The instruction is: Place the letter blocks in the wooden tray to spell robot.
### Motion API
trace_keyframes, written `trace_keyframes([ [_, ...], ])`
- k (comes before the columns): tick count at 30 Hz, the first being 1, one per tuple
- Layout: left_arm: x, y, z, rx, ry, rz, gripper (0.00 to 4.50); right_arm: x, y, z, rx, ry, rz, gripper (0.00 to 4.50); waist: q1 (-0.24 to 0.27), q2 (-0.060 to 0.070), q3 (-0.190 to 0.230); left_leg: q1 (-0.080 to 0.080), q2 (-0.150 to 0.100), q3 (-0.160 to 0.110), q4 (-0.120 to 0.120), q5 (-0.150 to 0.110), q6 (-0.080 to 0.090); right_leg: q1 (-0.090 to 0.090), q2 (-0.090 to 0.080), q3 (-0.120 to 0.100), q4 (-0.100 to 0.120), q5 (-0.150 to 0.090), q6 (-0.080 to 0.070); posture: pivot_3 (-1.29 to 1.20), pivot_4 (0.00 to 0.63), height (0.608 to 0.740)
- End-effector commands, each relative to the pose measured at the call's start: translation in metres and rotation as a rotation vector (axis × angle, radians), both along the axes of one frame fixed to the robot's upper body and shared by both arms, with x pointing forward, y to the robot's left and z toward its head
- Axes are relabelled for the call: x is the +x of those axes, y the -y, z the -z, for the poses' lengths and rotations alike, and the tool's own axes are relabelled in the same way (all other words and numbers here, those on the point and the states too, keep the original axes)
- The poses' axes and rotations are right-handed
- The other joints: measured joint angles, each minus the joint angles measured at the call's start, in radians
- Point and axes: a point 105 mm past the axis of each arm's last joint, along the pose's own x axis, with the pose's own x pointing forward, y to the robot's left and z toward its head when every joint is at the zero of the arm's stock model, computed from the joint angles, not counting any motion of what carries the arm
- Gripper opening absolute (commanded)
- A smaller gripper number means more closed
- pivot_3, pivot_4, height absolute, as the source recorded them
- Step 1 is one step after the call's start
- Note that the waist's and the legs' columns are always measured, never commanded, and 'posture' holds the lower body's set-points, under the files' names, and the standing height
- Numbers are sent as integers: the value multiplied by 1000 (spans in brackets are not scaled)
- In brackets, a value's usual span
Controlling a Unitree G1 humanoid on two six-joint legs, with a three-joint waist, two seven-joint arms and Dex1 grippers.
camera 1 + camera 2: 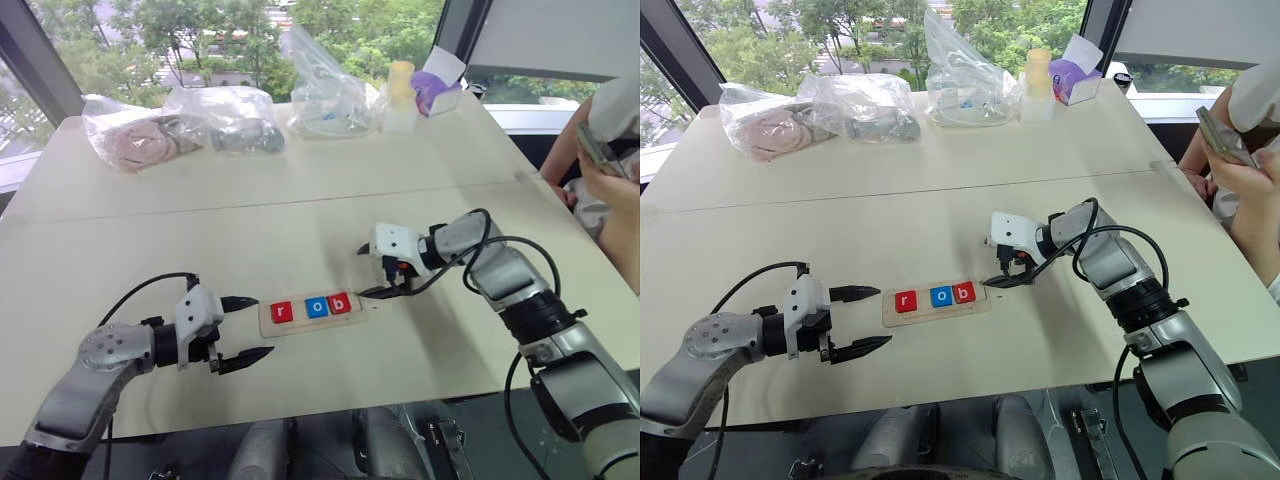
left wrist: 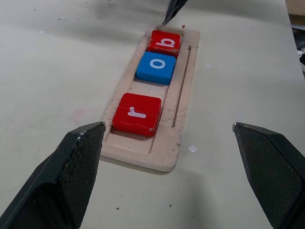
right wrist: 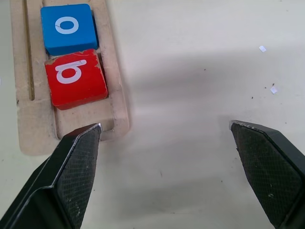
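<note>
Wooden tray (image 2: pixel 167 151) holds r, o, b; head views add both claws (image 1: pixel 246 329) (image 1: pixel 373 270) spread apart, empty.

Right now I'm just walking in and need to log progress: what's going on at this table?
A humanoid robot is spelling a word with letter blocks in a wooden tray. Three blocks sit in it: a red r, a blue o and a red b. The right hand is open at the tray's end beside the b, holding nothing. The left hand is open at the opposite end, near the r. A person sits at the table's right edge.
</note>
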Motion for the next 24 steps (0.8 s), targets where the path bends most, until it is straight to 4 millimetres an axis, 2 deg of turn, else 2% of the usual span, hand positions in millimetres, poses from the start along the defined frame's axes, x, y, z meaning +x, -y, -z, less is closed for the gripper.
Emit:
trace_keyframes([
  [1, 0, 1, -7, -9, 31, 10, 4500, -4, -11, -7, 28, 37, -39, 4450, 0, 0, 0, 0, 0, 0, 0, 0, 0, 0, 0, 0, 0, 0, 0, 0, 150, 740],
  [7, 0, 1, -8, -7, 31, 5, 4500, -11, -21, 1, 34, 32, -65, 4450, 1, 0, 0, 0, 0, 0, 0, 0, 0, 0, 0, 0, 0, 0, 0, 0, 150, 740],
  [18, -1, 2, -9, -9, 31, 0, 4500, -16, -52, 3, 96, 35, -99, 4450, 0, 0, 0, 0, 0, 0, 0, 0, 0, 0, 1, 0, 0, 0, 0, 0, 150, 740],
  [24, -1, 3, -10, -13, 32, -4, 4500, -15, -56, 2, 105, 41, -101, 4450, 2, 0, 0, 0, 0, 0, 0, 0, 0, 0, 1, 0, 0, 0, 1, 0, 150, 740],
])
